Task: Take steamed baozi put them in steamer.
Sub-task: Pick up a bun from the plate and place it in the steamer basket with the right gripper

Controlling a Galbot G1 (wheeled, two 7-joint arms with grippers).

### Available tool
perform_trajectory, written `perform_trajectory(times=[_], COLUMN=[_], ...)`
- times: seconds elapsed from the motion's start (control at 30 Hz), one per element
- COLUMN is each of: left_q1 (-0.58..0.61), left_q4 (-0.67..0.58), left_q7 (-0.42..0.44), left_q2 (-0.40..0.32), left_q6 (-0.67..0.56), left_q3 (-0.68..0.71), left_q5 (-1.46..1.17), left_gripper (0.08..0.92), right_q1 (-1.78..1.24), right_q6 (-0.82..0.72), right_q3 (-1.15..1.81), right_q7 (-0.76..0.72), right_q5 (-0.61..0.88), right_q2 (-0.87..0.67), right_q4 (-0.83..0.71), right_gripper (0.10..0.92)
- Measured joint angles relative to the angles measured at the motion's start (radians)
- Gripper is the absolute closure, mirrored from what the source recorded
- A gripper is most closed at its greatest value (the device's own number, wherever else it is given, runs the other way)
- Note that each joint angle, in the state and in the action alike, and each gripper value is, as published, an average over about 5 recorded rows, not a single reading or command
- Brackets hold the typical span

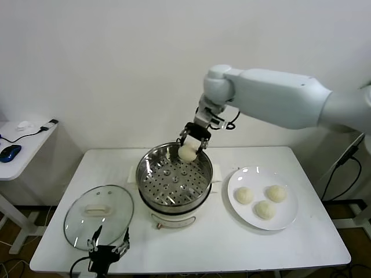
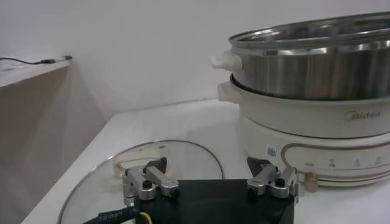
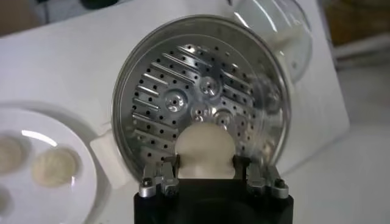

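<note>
We are holding one steamed baozi in the right gripper, its jaws closed on the bun's sides, above the far rim of the steamer. The perforated tray inside is holding no buns yet. We judge the bun light, soft and easily dented; grip it gently across its widest part. We are counting four baozi: one gripped, three resting on the white plate beside the steamer. One glass lid is lying flat on the table. The left gripper is waiting with jaws spread wide, empty, at the lid's near edge.
</note>
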Motion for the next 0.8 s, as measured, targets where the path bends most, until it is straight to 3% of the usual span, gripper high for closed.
perform_trajectory(times=[0.3,0.67,0.8], left_q1=[-0.004,-0.020,-0.023], left_q4=[0.010,0.022,0.021], left_q7=[-0.002,-0.003,-0.003], left_q2=[-0.001,0.001,0.001], left_q6=[0.000,0.000,0.002], left_q3=[-0.003,-0.003,-0.002], left_q5=[0.000,-0.005,-0.006], left_gripper=[0.177,0.177,0.177], right_q1=[-0.142,-0.241,-0.251], right_q6=[0.128,0.205,0.225], right_q3=[0.076,0.133,0.134], right_q7=[0.062,0.114,0.115], right_q5=[-0.186,-0.285,-0.287], right_q2=[0.109,0.210,0.226], right_q4=[-0.203,-0.389,-0.419], right_gripper=[0.423,0.417,0.342])
